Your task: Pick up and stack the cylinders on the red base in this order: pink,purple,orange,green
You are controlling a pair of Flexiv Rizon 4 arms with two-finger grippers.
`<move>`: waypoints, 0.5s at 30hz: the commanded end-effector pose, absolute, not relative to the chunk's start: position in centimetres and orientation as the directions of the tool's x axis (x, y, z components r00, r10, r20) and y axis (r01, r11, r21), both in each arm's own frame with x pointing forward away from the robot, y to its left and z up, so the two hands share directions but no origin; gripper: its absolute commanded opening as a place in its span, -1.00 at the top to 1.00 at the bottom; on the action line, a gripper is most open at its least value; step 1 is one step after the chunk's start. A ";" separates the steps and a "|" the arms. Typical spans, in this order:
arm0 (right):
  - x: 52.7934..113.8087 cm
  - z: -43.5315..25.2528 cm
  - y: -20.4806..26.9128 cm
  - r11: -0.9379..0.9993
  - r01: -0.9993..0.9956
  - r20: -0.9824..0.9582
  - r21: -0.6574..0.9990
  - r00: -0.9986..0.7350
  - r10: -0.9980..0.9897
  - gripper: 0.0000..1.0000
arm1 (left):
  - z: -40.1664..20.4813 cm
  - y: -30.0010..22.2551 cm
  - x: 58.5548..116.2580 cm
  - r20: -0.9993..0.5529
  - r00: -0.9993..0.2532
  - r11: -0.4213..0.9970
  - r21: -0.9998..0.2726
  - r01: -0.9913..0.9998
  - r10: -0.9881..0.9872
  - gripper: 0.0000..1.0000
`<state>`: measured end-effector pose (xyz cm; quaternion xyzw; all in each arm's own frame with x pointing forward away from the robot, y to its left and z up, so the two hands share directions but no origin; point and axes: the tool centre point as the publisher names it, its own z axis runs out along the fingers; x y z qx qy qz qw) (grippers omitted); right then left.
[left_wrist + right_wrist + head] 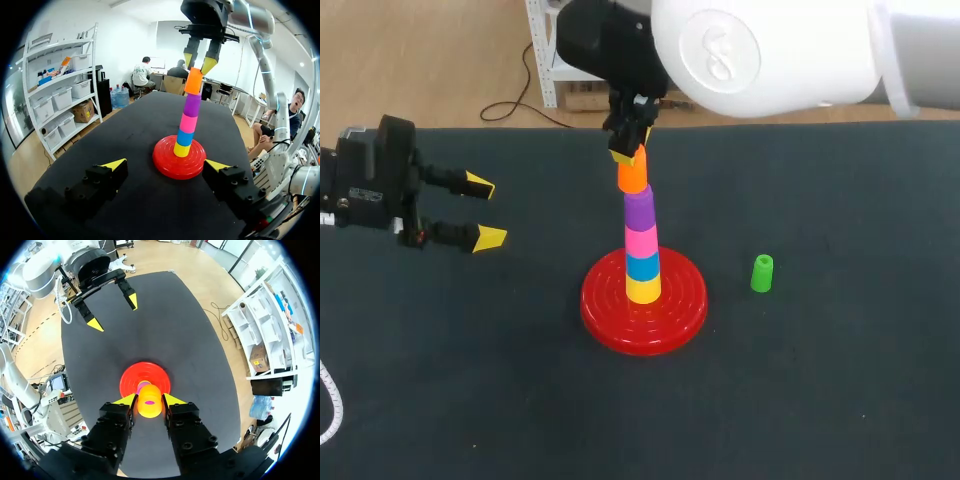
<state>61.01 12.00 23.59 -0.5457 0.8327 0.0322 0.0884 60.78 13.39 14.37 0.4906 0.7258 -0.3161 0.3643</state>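
Observation:
On the red base (605, 318) stands a stack: yellow, blue, pink (641, 241), purple (639, 210), and at the top the orange cylinder (632, 176). My right gripper (628, 155) comes down from above and is shut on the orange cylinder (149, 405), its yellow tips on either side of the cylinder's top (193, 82). The green cylinder (762, 273) stands upright on the table to the right of the base. My left gripper (485, 211) is open and empty at the table's left, pointing toward the stack (185, 127).
The black tabletop (820, 400) spreads around the base. A white cord (328, 400) lies at the table's left front edge. My right arm's large white body (760, 50) hangs over the table's far side.

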 end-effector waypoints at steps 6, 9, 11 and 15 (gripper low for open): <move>60.7 23.2 12.1 0.397 -0.917 -0.173 -0.038 -0.386 -0.906 1.00 | 14.2 13.4 60.8 -0.842 -0.250 0.319 -0.099 0.943 0.479 -1.00; 60.7 23.4 12.0 0.398 -0.916 -0.174 -0.040 -0.386 -0.906 1.00 | 14.2 13.4 60.8 -0.842 -0.250 0.319 -0.099 0.943 0.479 -1.00; 60.7 23.5 11.9 0.399 -0.916 -0.174 -0.040 -0.386 -0.906 1.00 | 14.2 13.4 60.8 -0.842 -0.250 0.319 -0.099 0.943 0.479 -1.00; 60.5 23.6 11.8 0.400 -0.916 -0.176 -0.039 -0.387 -0.905 1.00 | 14.2 13.4 60.8 -0.842 -0.250 0.319 -0.099 0.943 0.479 -1.00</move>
